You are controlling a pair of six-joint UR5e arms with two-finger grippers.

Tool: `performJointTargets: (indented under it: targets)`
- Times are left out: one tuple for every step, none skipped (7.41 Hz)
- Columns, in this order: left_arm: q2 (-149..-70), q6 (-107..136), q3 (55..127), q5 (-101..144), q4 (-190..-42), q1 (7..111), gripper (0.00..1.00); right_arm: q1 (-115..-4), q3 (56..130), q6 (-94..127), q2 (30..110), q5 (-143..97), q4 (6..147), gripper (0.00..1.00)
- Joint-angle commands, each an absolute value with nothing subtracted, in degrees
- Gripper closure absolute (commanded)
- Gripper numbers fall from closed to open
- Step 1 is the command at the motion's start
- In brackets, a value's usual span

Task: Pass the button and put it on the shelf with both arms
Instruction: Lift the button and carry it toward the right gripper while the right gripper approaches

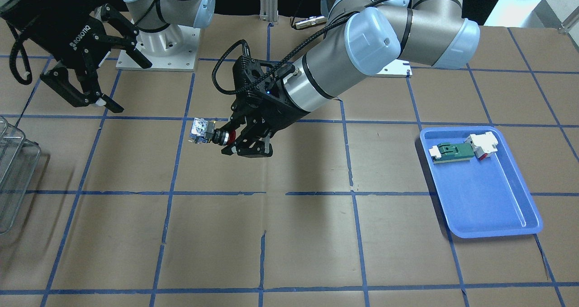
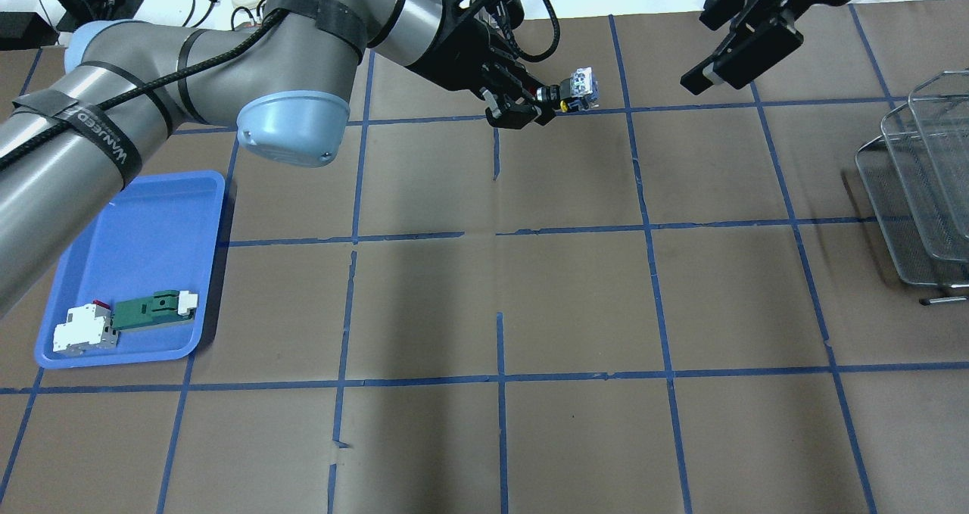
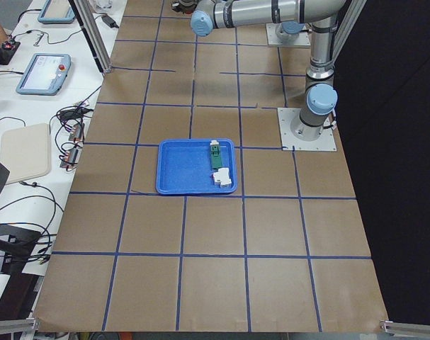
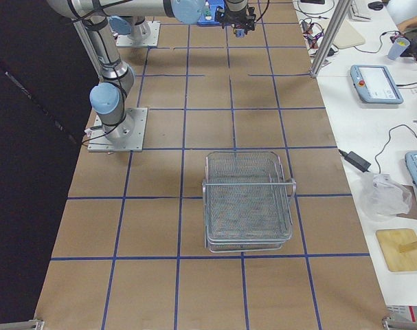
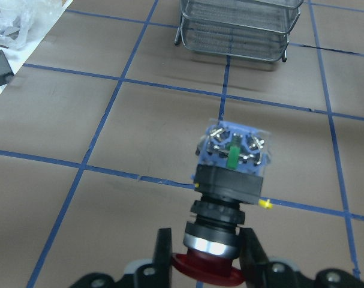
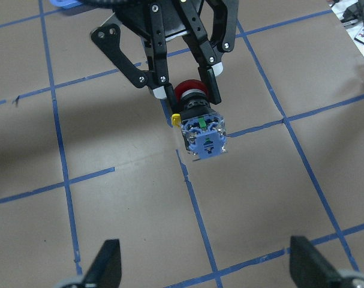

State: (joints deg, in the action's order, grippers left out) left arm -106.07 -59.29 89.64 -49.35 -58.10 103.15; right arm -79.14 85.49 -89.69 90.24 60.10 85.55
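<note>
My left gripper (image 1: 231,138) is shut on the red cap end of the button (image 1: 206,133) and holds it level above the table's middle, with its clear bluish block pointing away from the gripper. The left wrist view shows the button (image 5: 229,174) between the fingers (image 5: 164,246). My right gripper (image 1: 129,85) is open and empty, some way off from the button and facing it. The right wrist view shows the button (image 6: 202,129) in front of the open right gripper (image 6: 207,264). The wire-mesh shelf (image 2: 923,188) stands on the table at my far right.
A blue plastic tray (image 2: 144,234) at my left holds a flat green-and-white part (image 2: 151,308) and a white part (image 2: 79,331). Blue tape lines grid the brown table. Tablets and cables lie on side benches (image 4: 373,82).
</note>
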Motion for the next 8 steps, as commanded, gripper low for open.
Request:
performJointTargets:
  targets:
    - [-105.9, -55.8, 89.7, -49.4, -57.0, 105.5, 1.00, -78.2, 85.5, -99.7, 89.5, 60.0, 82.7, 0.00]
    - [-105.7, -55.8, 89.7, -49.4, -57.0, 105.6, 1.00, -78.2, 86.0, -100.0, 89.1, 59.8, 81.3, 0.00]
    - [-105.1, -55.6, 89.8, -49.0, -57.0, 105.9, 1.00, -78.5, 86.2, -100.0, 89.1, 59.2, 81.4, 0.00]
    - [-105.2, -55.5, 89.8, -49.0, -57.0, 106.1, 1.00, -78.6, 86.2, -100.2, 89.3, 59.3, 81.3, 0.00]
    - [-105.4, -55.5, 89.7, -49.1, -57.0, 106.2, 1.00, -78.6, 86.8, -100.2, 89.6, 59.2, 81.2, 0.00]
    - [-105.0, -55.5, 89.6, -48.9, -57.0, 106.2, 1.00, -78.8, 87.5, -98.6, 89.7, 59.0, 81.6, 0.00]
    - [-104.9, -55.5, 89.5, -48.8, -57.0, 106.4, 1.00, -79.1, 87.8, -98.2, 89.8, 59.1, 81.0, 0.00]
    - [-104.9, -55.3, 89.5, -48.8, -57.0, 106.7, 1.00, -80.3, 88.5, -97.7, 89.7, 59.1, 80.7, 0.00]
